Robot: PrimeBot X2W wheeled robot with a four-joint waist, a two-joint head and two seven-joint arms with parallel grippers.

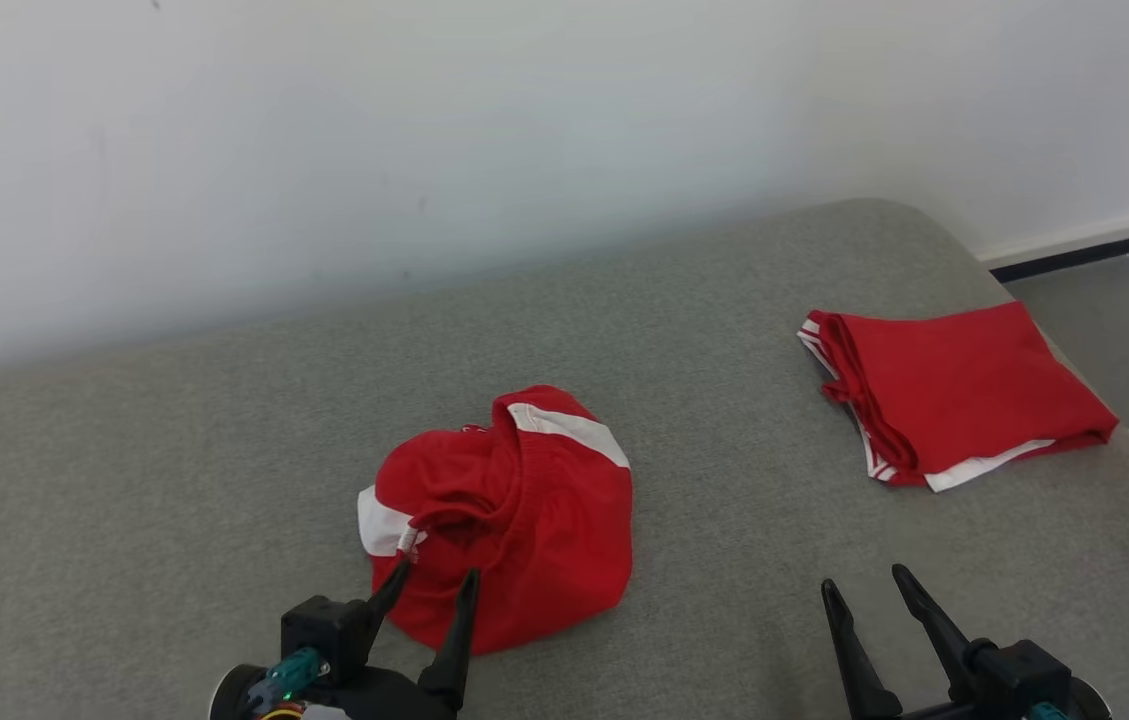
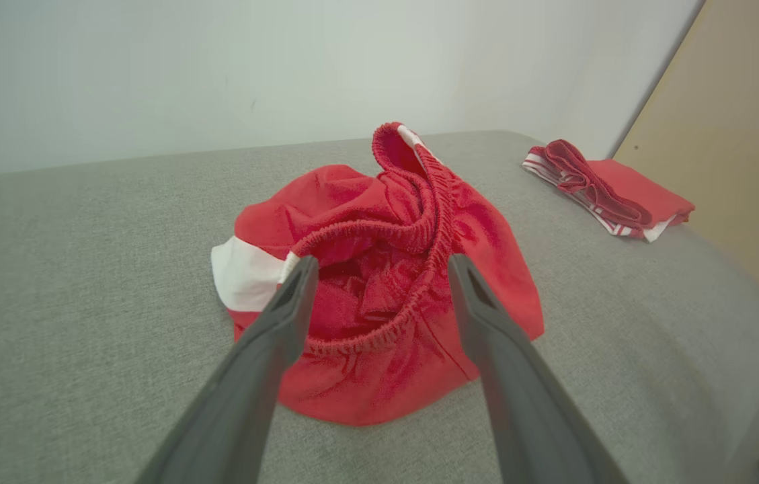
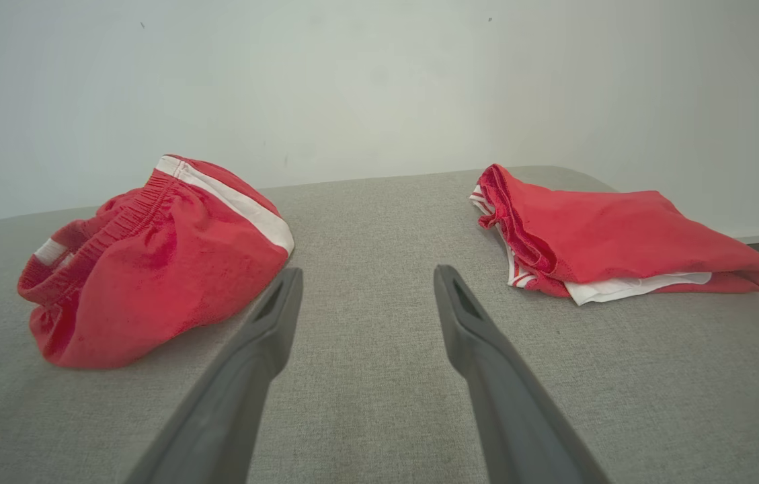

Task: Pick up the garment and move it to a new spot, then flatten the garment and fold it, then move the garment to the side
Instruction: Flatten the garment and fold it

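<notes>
Left hand (image 1: 437,570): fingers apart, aimed at the crumpled garment (image 1: 514,520), ready for pickup.
Right hand (image 1: 863,578): fingers apart, empty, on standby.

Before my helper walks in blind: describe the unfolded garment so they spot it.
On the grey cushion against the white wall, look mid-surface, before the left hand. The crumpled red garment sits heaped, elastic waistband gaping; the folded red garment lies flat.

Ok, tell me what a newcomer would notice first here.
Crumpled red shorts with white stripes sit in the middle of the grey cushion, the open left gripper poised at their near edge. To the right lies a folded red garment, with the open right gripper over bare cushion nearby.
</notes>
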